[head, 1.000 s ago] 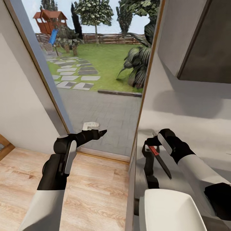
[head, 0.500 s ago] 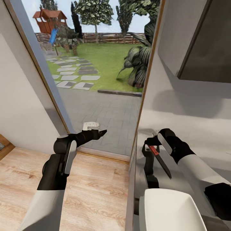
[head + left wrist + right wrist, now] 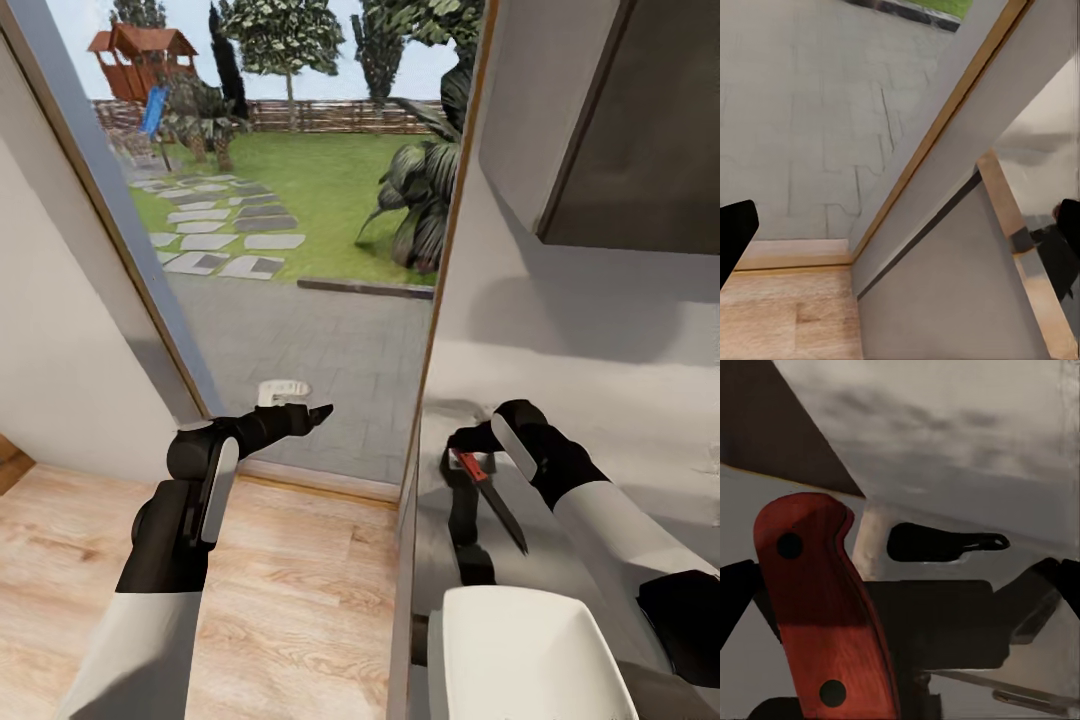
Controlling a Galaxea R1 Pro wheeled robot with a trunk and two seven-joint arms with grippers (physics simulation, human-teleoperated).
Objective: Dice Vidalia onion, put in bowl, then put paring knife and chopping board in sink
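Head view has the right gripper (image 3: 470,455) above the paring knife (image 3: 490,490), far of the bowl (image 3: 520,655) on the countertop (image 3: 600,400). Left gripper (image 3: 315,412) hangs over the floor, can't tell if it's apart. Knife hasn't reached the sink yet, I'd guess.

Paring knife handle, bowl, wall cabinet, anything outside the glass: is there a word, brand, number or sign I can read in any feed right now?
None: no legible text in any view.
Paring knife below the open right pincer: the red handle bears two dark rivets, no brand.
Bowl: plain white.
Wall cabinet: blank faces.
Left pincer: plain black, no marking.
Garden playhouse: no sign visible.
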